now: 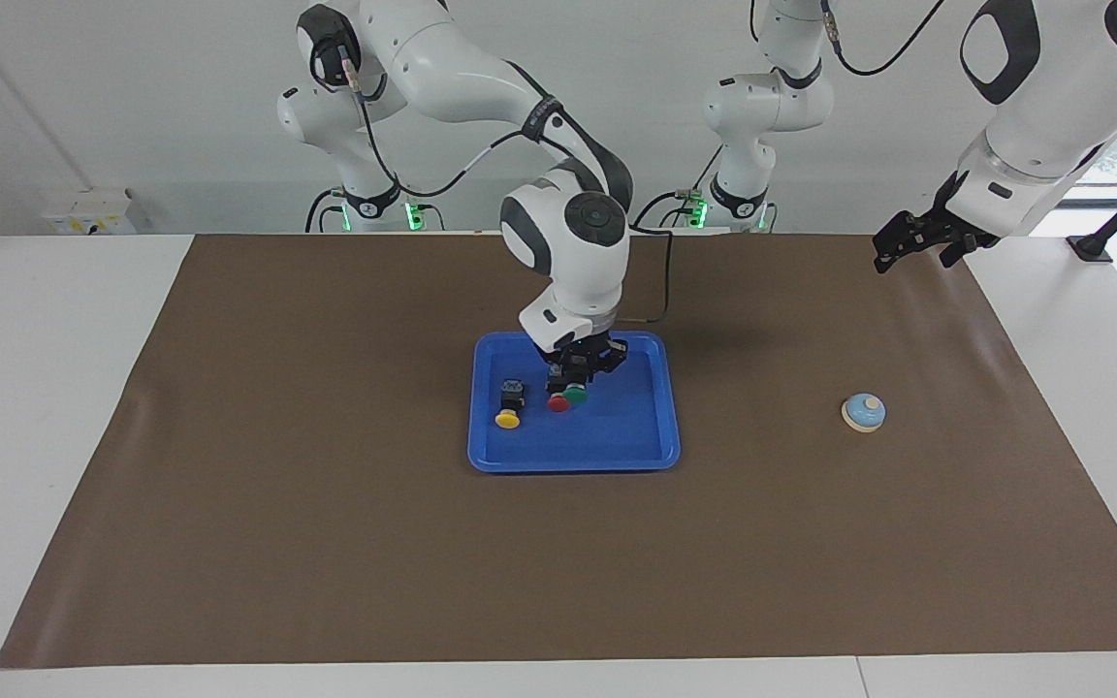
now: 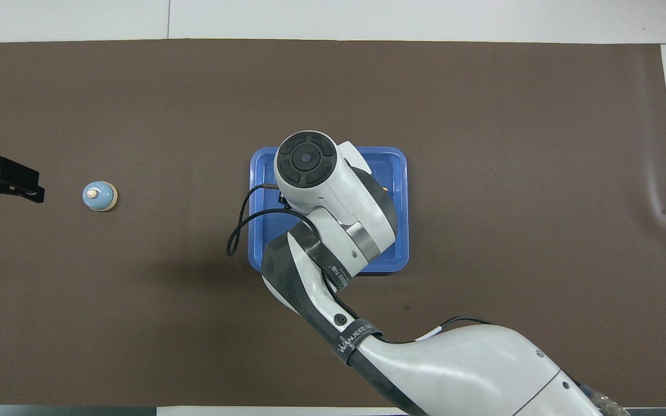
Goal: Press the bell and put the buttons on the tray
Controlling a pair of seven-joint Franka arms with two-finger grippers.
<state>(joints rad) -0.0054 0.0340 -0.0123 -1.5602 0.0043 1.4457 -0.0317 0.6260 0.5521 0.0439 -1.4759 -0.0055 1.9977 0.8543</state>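
The blue tray [image 1: 573, 463] lies mid-table. On it rest a yellow button [image 1: 507, 419] and a red button [image 1: 558, 403]. My right gripper [image 1: 580, 376] hangs over the tray, shut on the green button [image 1: 575, 395], whose cap points toward the facing camera just beside the red one. Whether it touches the tray floor I cannot tell. In the overhead view the right arm's wrist hides all three buttons but for a sliver of the yellow one and leaves only parts of the tray showing. The light blue bell [image 1: 864, 412] [image 2: 99, 196] stands toward the left arm's end. My left gripper [image 1: 910, 254] [image 2: 9, 193] waits open, raised near that end.
A brown mat [image 1: 326, 543] covers the table, with white table edge [image 1: 45, 407] around it. The right arm's black cable [image 2: 237, 231] loops out over the tray's rim.
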